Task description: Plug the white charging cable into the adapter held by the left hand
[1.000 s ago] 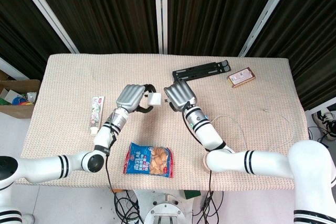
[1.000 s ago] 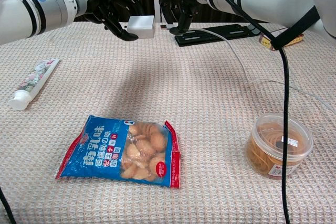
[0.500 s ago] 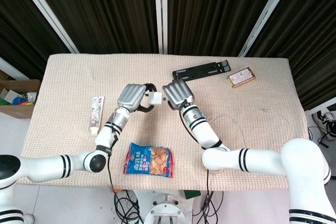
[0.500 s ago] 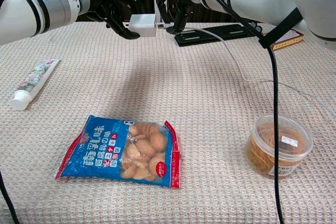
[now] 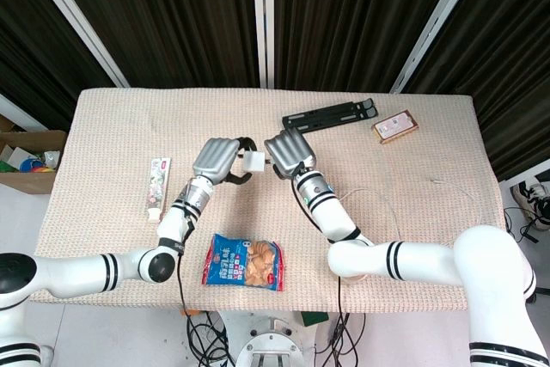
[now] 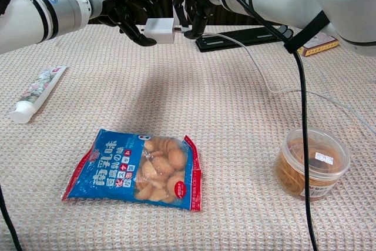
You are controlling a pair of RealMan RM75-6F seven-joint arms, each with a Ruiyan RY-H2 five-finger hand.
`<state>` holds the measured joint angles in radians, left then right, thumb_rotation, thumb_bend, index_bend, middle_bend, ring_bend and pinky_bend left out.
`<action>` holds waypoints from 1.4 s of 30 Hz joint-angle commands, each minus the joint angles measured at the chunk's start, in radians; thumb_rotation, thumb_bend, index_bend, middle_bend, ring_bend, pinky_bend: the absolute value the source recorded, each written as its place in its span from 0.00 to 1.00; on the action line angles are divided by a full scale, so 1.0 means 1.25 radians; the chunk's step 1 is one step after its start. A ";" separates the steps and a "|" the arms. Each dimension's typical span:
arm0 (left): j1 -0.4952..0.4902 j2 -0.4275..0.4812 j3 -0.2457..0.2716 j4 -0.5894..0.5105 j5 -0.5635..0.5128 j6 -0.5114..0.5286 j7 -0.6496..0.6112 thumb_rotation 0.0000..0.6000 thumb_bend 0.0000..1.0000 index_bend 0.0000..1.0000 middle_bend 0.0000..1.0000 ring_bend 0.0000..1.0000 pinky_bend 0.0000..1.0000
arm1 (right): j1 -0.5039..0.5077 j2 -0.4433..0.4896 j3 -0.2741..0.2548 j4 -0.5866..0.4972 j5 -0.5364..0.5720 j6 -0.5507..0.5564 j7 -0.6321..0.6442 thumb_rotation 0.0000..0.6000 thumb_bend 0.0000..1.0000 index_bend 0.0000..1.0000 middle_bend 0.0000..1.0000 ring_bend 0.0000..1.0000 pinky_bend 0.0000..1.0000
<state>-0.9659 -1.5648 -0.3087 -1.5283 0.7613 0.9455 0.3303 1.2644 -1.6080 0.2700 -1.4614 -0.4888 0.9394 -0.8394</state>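
The left hand holds the white adapter up in the air over the table. Its dark fingers pinch the little block from the back and below. From above, the adapter sits right between the two hands.

The right hand is close beside it, fingers curled down around the plug end of the white cable. The plug tip touches the side of the adapter, but I cannot tell if it is all the way in. The cable hangs from the right hand, drops to the table and runs off to the right.

On the table near the front lies a blue bag of cookies. A round tub with a clear lid stands to the right. A tube lies at the left edge. At the back is a black stand, and a small box beside it.
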 commanded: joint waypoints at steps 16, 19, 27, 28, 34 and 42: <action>-0.010 0.001 0.006 -0.001 -0.019 0.008 0.027 0.99 0.49 0.59 0.51 0.76 0.99 | 0.015 -0.006 -0.009 0.009 0.022 0.003 0.007 1.00 0.77 0.68 0.62 0.41 0.42; -0.013 0.002 0.008 -0.004 -0.023 0.011 0.040 0.99 0.49 0.59 0.51 0.76 0.99 | 0.018 -0.010 -0.009 0.012 0.023 0.006 0.006 1.00 0.77 0.68 0.62 0.41 0.42; -0.023 0.000 0.009 -0.013 -0.042 0.022 0.069 0.98 0.49 0.59 0.51 0.76 0.99 | 0.033 -0.021 -0.011 0.017 0.042 0.013 -0.013 1.00 0.77 0.68 0.62 0.41 0.42; -0.025 0.000 0.010 -0.013 -0.047 0.024 0.075 0.97 0.49 0.59 0.51 0.76 0.99 | 0.034 -0.023 -0.011 0.017 0.043 0.015 -0.014 1.00 0.77 0.68 0.62 0.41 0.42; -0.033 -0.004 0.009 -0.017 -0.081 0.044 0.111 0.92 0.49 0.59 0.52 0.77 0.99 | 0.035 -0.029 -0.003 0.016 0.053 0.023 -0.007 1.00 0.69 0.67 0.61 0.41 0.42; -0.037 -0.006 0.006 -0.021 -0.092 0.043 0.114 0.92 0.49 0.59 0.52 0.77 1.00 | 0.038 -0.039 0.001 0.029 0.064 0.018 -0.001 1.00 0.48 0.62 0.59 0.41 0.42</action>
<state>-1.0123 -1.5723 -0.3014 -1.5550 0.6464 1.0008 0.4739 1.3119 -1.6546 0.2704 -1.4262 -0.4086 0.9622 -0.8426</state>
